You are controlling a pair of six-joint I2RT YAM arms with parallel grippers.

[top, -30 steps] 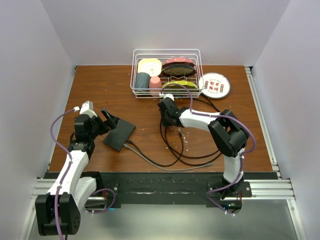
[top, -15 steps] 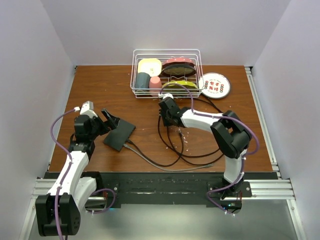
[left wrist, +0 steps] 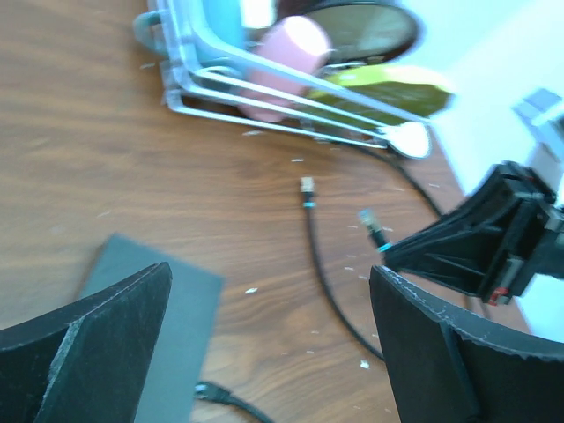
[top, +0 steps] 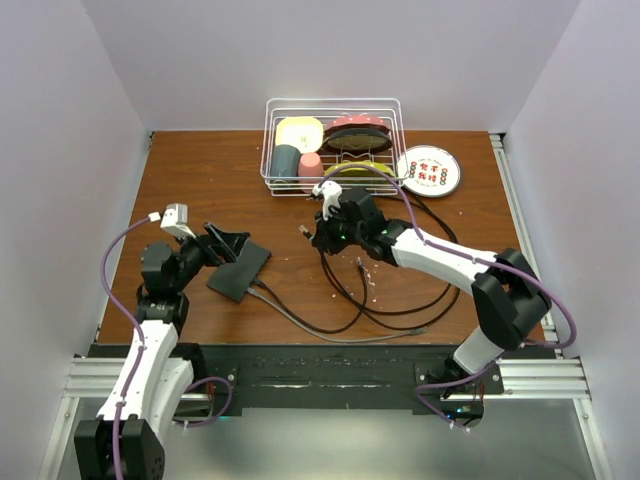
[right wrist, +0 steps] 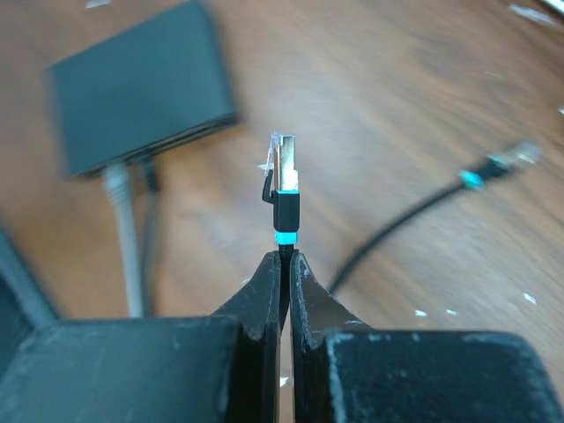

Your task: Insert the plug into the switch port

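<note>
The right end effector (right wrist: pixel 284 261) is pinching a black cable just behind its teal-banded plug (right wrist: pixel 284 176), with the jaws pressed tight together on the cord and the clear-tipped connector sticking out past the fingertips. From above, that plug is pointing leftward over the brown tabletop (top: pixel 200 170), near the middle and well apart from the switch (top: pixel 240 268). The switch is lying flat on the left half of the tabletop, set at an angle, with a grey cable (top: pixel 290 315) running out of its near edge toward the front. The left end effector (top: pixel 232 243) is hovering just beside the switch's far corner with its jaws spread wide and nothing between them. A second teal-banded plug (left wrist: pixel 306 185) is lying loose on the wood to the right of the switch. The basket is sitting at the back, holding a pink cup (top: pixel 311 168) and other dishes, and a white plate with red markings (top: pixel 428 170) is resting just to its right. Loops of black cable (top: pixel 400 305) are trailing across the tabletop beneath the right arm.
</note>
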